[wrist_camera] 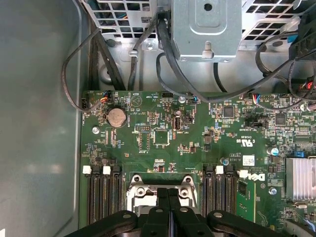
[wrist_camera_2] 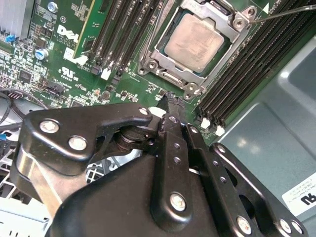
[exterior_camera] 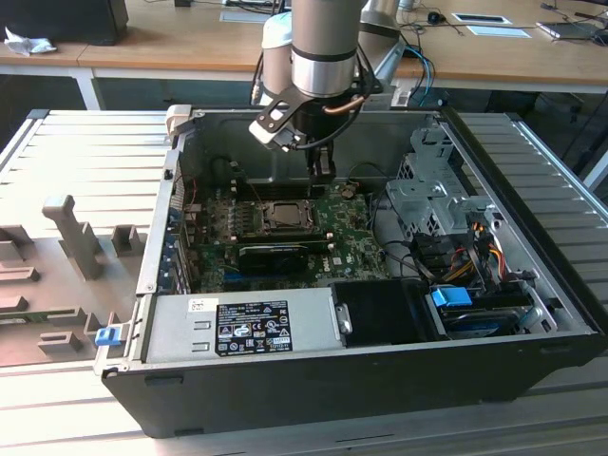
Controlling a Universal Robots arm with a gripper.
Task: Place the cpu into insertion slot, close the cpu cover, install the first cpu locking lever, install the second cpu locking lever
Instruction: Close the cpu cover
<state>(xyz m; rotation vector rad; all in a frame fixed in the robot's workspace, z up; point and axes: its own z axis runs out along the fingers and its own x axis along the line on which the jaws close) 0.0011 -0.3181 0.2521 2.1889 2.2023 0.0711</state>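
cpu (wrist_camera_2: 195,42): seated in the insertion slot (exterior_camera: 306,218), silver top up.
cpu cover (wrist_camera_2: 170,74): lies flat on the insertion slot, framing the chip.
pincer (exterior_camera: 322,176): fingers together, holding nothing, just to the exterior view's right of the insertion slot.

We see the small square cpu (wrist_camera_2: 196,42) topped in dull silver-grey metal, with the thin square cpu cover (wrist_camera_2: 165,38) around it in brighter bare metal. The green circuit board (wrist_camera: 148,153) looks lacquered, faintly glossy. The black gripper (wrist_camera_2: 168,102) has a satin sheen and shiny screw heads; the grey computer case wall (wrist_camera: 39,123) is smooth matt sheet metal
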